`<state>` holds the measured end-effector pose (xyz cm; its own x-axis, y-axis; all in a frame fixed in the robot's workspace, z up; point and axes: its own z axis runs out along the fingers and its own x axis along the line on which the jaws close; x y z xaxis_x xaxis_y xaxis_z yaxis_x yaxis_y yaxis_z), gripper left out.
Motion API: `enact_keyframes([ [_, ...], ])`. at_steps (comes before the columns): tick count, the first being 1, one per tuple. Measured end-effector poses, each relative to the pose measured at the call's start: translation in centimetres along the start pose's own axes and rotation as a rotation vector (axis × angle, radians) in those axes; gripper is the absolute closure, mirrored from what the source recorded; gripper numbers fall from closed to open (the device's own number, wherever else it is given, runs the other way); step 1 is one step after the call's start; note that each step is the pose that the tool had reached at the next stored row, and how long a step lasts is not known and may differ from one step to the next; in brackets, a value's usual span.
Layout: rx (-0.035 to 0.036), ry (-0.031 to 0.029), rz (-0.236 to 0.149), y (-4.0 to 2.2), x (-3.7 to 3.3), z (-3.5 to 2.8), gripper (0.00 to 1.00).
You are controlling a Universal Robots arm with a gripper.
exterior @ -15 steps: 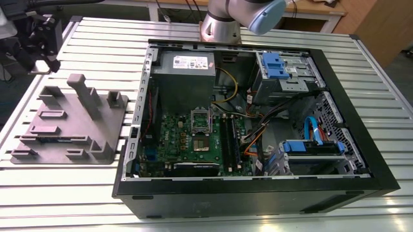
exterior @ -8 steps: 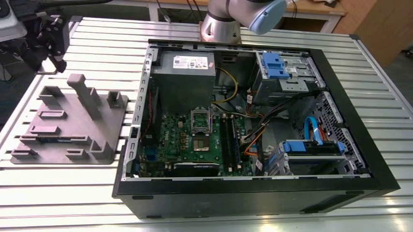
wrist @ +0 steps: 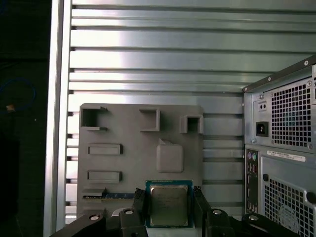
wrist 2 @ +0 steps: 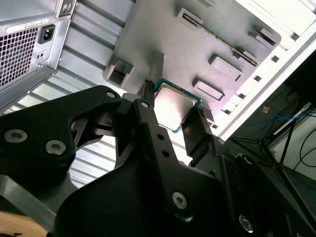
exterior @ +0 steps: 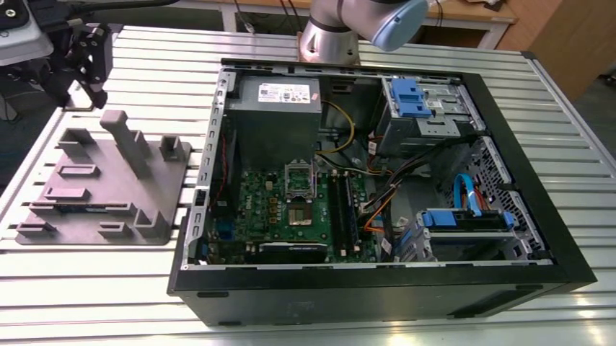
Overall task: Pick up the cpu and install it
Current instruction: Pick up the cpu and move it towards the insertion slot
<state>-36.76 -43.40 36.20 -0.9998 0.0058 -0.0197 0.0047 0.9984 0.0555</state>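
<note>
Status: pincer (wrist: pixel 169 200) is closed onto the cpu (wrist: pixel 169 207), one finger on each of two opposite edges. Both wrist views show the fingers (wrist 2: pixel 148 116) tight against the chip's rim, with no gap that I can see.

Grip on the edges makes sense to me. It keeps the pads off the metal lid and off the contact side underneath, and holds the chip flat and square for a straight drop into a socket.

The cpu (wrist 2: pixel 174 106) is in the air over the grey plastic tray (wrist: pixel 123 168), not resting on it; the tray sits well below it in both wrist views. The raised square pad (wrist: pixel 169 158) on the tray is bare. It looks cpu-sized, so probably its nest, though that's a guess.

In the exterior view the pincer (exterior: pixel 91 68) hangs past the far end of the tray (exterior: pixel 106 209), on that view's left and well apart from the open PC case (exterior: pixel 385 288). The silver socket frame (exterior: pixel 300 179) on the motherboard looks open and empty, with the black memory sticks (exterior: pixel 339 209) just beside it. So pick is done and install isn't.

Tray and case both sit on the slotted aluminium bench (exterior: pixel 288 43).

Writing: there is faint print on the cpu lid, a white sticker on the power supply (exterior: pixel 277 90) and another on the case rear (wrist: pixel 286 155). I can't make out any of it.
</note>
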Motion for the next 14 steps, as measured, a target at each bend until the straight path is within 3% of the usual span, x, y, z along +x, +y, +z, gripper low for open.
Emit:
enact_keyframes([
  [14, 0.0000, 0.0000, 0.000, 0.00, -0.49, 0.01, 0.53],
])
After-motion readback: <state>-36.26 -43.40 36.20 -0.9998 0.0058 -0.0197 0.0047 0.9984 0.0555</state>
